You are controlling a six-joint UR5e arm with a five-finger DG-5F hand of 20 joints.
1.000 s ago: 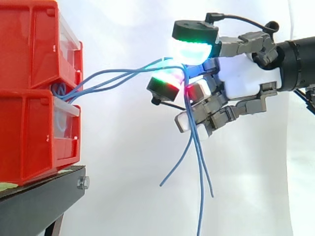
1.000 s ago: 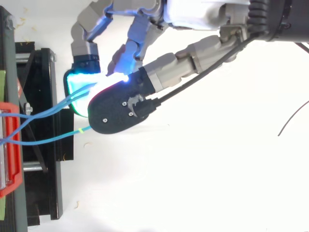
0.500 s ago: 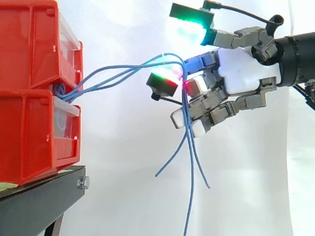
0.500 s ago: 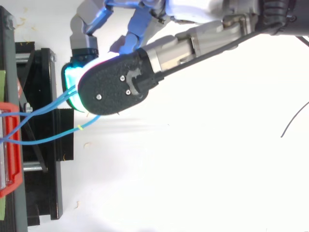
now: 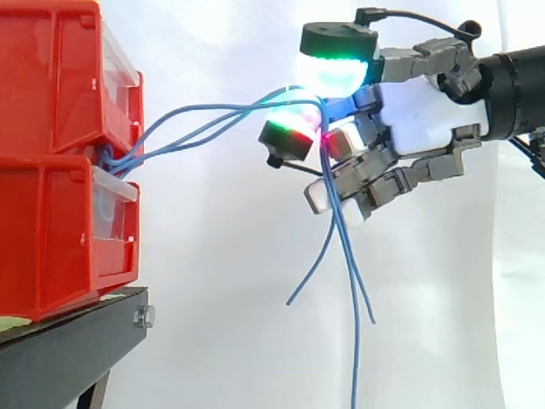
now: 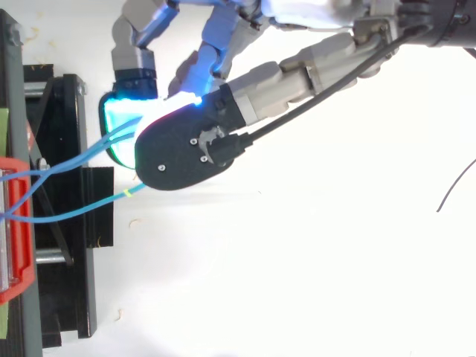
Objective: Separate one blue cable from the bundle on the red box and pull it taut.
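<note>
The robot hand [image 5: 426, 119] pinches the blue cables [image 5: 136, 146], loose ends dangling below

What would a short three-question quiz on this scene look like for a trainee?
1. True or false: past the hand, the blue cables droop downward with slack.
2. Multiple choice: where do the blue cables leave the red bins? A) at the seam between the upper and lower bin; B) over the roof of the upper bin; C) from beneath the lower bin.
3. Short answer: in the side view, how many blue strands hang below the hand?

Key: 1 true; 2 A; 3 three.
</note>
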